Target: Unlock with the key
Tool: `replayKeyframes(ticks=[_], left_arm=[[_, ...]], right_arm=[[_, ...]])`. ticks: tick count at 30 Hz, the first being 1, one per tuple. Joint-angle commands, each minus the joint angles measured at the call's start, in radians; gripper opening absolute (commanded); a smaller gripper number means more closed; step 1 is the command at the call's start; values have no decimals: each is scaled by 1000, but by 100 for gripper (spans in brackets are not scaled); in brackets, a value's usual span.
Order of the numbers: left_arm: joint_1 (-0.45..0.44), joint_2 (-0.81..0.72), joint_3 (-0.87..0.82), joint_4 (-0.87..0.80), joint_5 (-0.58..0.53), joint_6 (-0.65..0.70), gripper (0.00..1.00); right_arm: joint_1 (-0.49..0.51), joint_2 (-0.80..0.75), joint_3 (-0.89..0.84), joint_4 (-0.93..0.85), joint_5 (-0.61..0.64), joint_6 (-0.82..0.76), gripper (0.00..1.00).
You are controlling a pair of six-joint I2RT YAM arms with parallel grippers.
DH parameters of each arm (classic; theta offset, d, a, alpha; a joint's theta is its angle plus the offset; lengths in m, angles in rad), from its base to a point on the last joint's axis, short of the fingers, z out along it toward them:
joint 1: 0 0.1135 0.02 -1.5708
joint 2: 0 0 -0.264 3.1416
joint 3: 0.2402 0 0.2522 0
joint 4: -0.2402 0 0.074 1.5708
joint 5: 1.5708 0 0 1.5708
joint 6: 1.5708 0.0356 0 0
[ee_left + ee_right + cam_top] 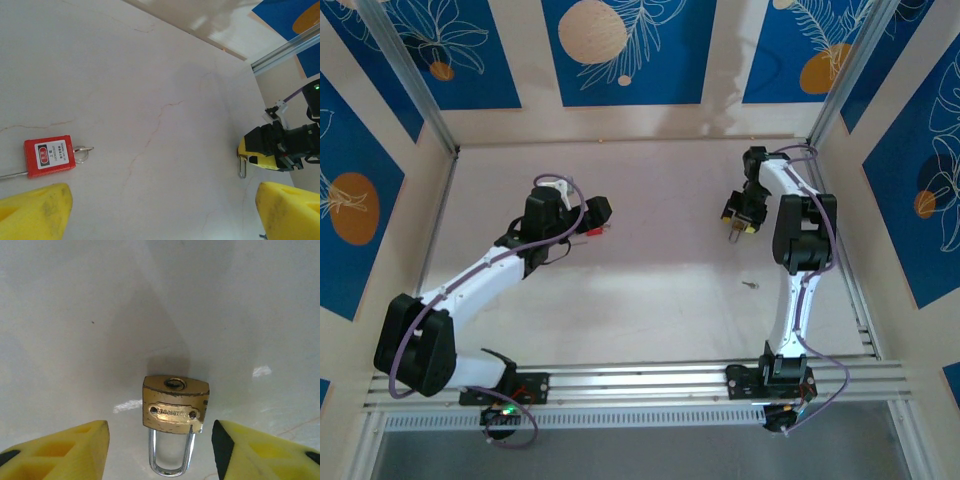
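The red padlock (49,156) has a white label with print too small to read. The brass padlock's (175,405) stamped plate is illegible. The right gripper (162,452) stands apart astride the brass padlock without touching it. The left gripper (162,212) is spread wide and empty, with the red padlock just ahead of its left finger. The key (750,286) lies on the counter (660,300) behind the right gripper, towards that arm's base. Its long axis runs roughly crosswise, and its pointing end is too small to tell.

Your left arm (470,275) stretches forward and inward; left gripper (160,220) spread wide. Your right arm (788,300) stands folded at the elbow, right gripper (161,452) aimed down, jaws parted.
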State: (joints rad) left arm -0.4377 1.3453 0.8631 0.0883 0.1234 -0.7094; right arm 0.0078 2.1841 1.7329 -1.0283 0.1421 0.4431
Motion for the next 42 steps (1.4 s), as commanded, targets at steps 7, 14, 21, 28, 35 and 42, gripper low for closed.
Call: replayKeyframes(ticks=[7, 14, 21, 28, 35, 42], left_arm=[[-3, -4, 30, 5, 13, -5, 93], [-3, -10, 27, 4, 7, 4, 94], [-3, -22, 28, 7, 6, 7, 93], [-2, -30, 30, 1, -5, 20, 93], [-3, -34, 27, -1, -11, 25, 93], [-3, -31, 25, 3, -8, 22, 93]], right_arm=[[17, -12, -30, -1, 32, -31, 45], [26, -30, -59, 35, 47, -27, 38], [40, -79, -107, 70, 67, -16, 31], [104, -161, -222, 106, 27, 5, 30], [243, -278, -393, 120, -7, 49, 30], [479, -336, -518, 146, -17, 166, 30]])
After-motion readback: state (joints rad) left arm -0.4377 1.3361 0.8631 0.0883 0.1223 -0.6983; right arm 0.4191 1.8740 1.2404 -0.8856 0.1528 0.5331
